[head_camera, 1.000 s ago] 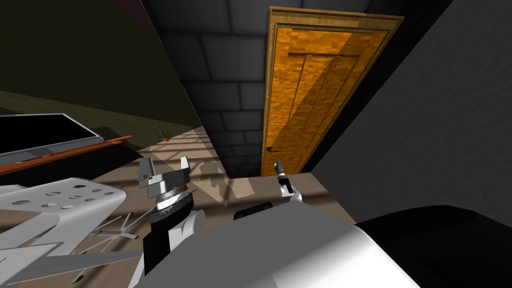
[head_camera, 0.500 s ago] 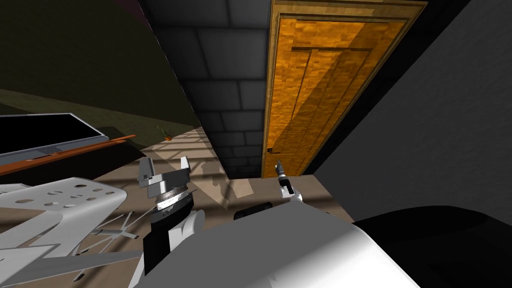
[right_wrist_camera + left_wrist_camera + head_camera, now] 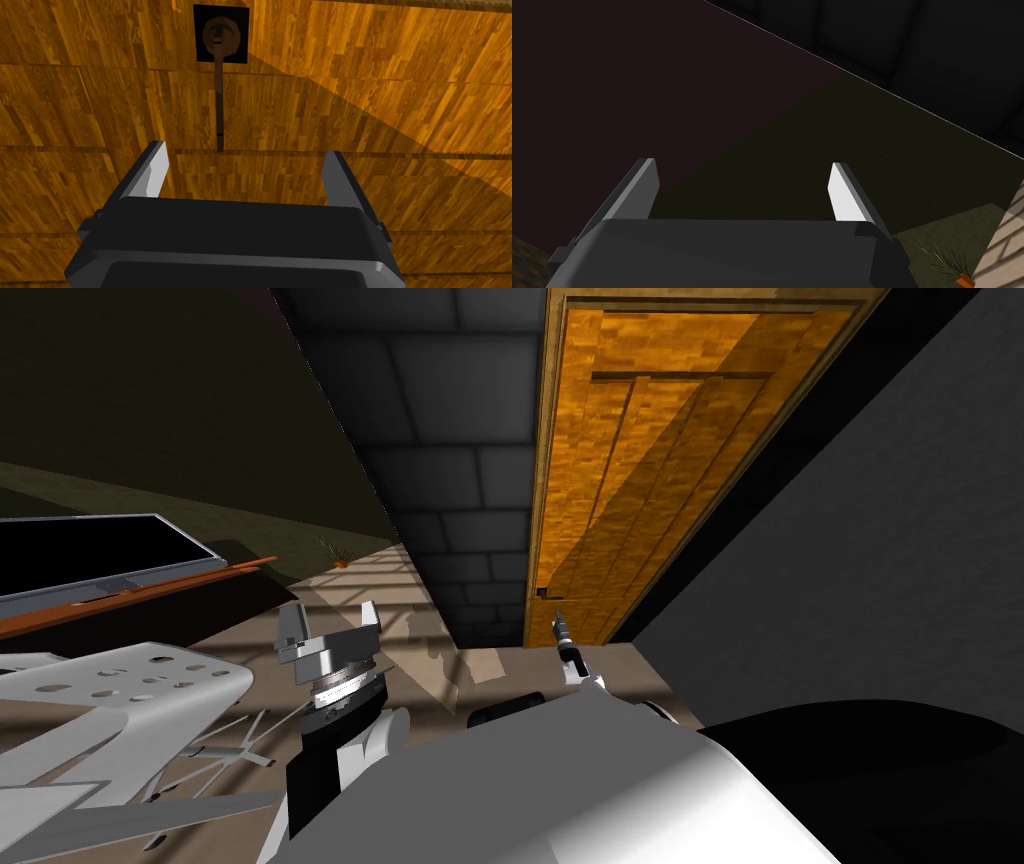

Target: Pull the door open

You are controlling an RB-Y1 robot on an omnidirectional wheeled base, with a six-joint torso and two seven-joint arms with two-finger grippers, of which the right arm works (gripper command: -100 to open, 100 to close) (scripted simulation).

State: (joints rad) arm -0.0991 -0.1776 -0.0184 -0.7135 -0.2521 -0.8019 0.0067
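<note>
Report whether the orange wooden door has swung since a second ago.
No. The orange wooden panelled door still sits flush in its wooden frame beside the dark block wall; it only looms larger because I have moved nearer.

This is a room in a house: a panelled wooden door [image 3: 640, 468] sits in a dark block wall [image 3: 450, 438] above plank flooring [image 3: 400, 588]. To one side, a flat black screen [image 3: 90, 553] stands on an orange-brown bench [image 3: 150, 589], with a small potted plant [image 3: 335, 550] beyond.
</note>
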